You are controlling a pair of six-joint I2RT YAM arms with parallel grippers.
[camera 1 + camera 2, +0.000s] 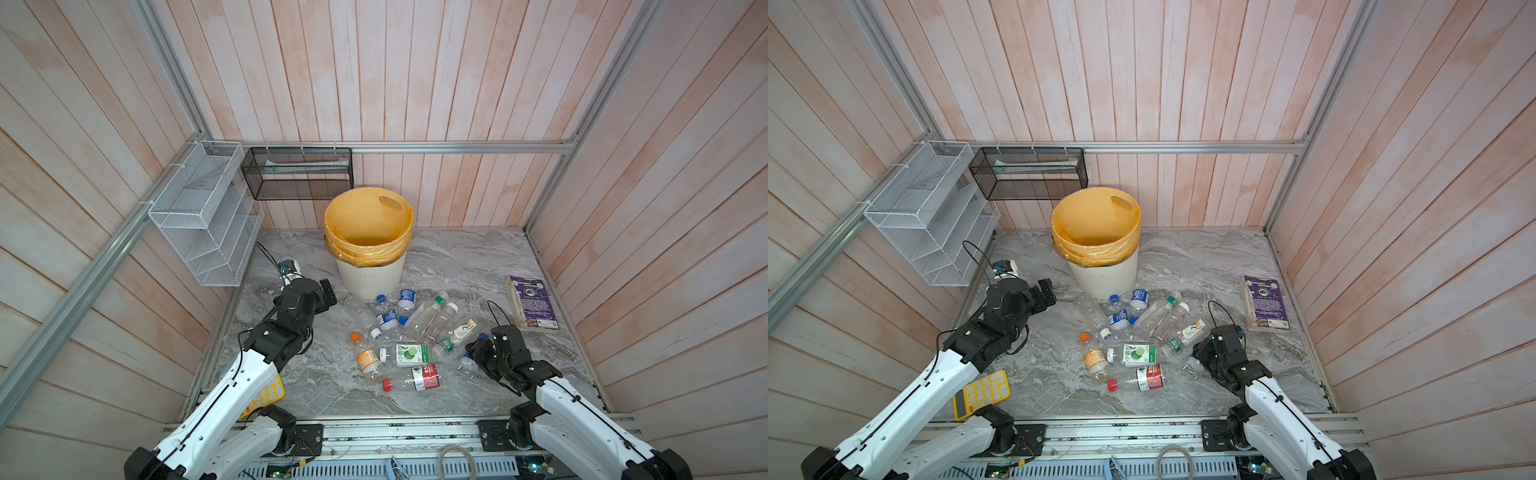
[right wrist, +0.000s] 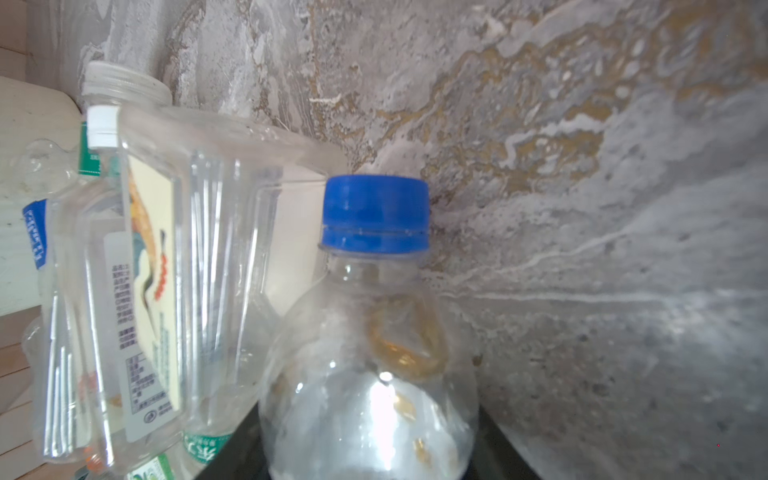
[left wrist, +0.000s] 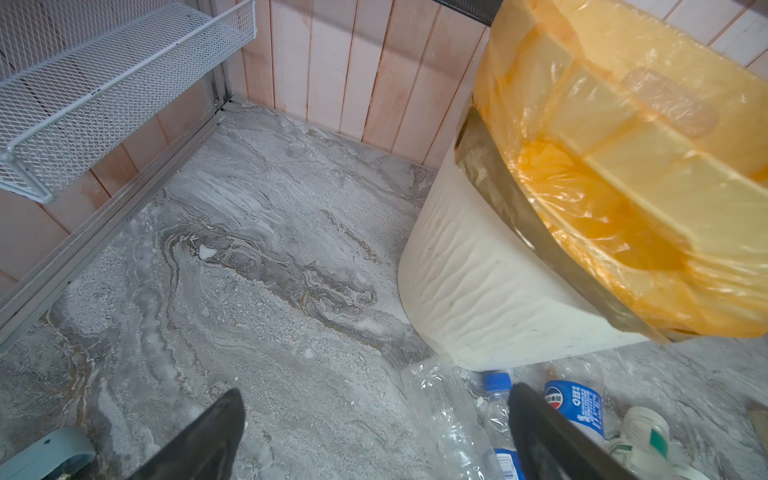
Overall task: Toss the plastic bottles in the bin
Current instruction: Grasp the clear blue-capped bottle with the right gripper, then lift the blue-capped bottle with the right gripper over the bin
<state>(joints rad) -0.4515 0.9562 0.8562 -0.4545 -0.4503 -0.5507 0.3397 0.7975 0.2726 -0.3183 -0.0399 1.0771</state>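
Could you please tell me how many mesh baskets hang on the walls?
2: a white wire rack on the left wall and a black mesh basket on the back wall. No other shows.

Soft, even light fills my workspace from above. In both top views the table (image 1: 457, 266) is bright, with a pale sheen near its front edge, and shadows are faint: just a dim smudge at the foot of the bin (image 1: 370, 278) and under my arms. The wall planks bow outward toward the edges of these wide views.

In my left wrist view light shines through the yellow bag (image 3: 623, 187), so it glows, and my left fingers (image 3: 208, 440) are dark shapes with soft edges. In my right wrist view the blue-capped bottle (image 2: 370, 332) sits close and hazy. A white glint marks its shoulder, its lower part is blurred, and the table beside it smears out of focus.
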